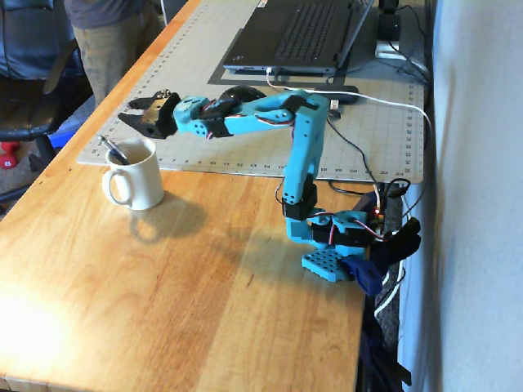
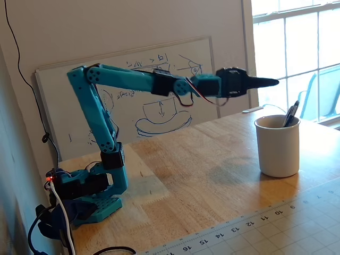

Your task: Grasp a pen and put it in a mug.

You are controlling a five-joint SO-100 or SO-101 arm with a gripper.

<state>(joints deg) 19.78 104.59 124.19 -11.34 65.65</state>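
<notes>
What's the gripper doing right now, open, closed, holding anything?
Gripper: open and empty, raised above the table near the mug; the pen already stands inside the mug.

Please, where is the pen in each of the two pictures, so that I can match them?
A fixed view: the pen stands tilted inside the mug, left of centre, its end leaning toward the picture's upper left, below the gripper.
A fixed view: the pen leans in the mug at the right, its end poking above the rim, below the gripper.
Shared landmark: the blue arm's base on the wooden table.
</notes>
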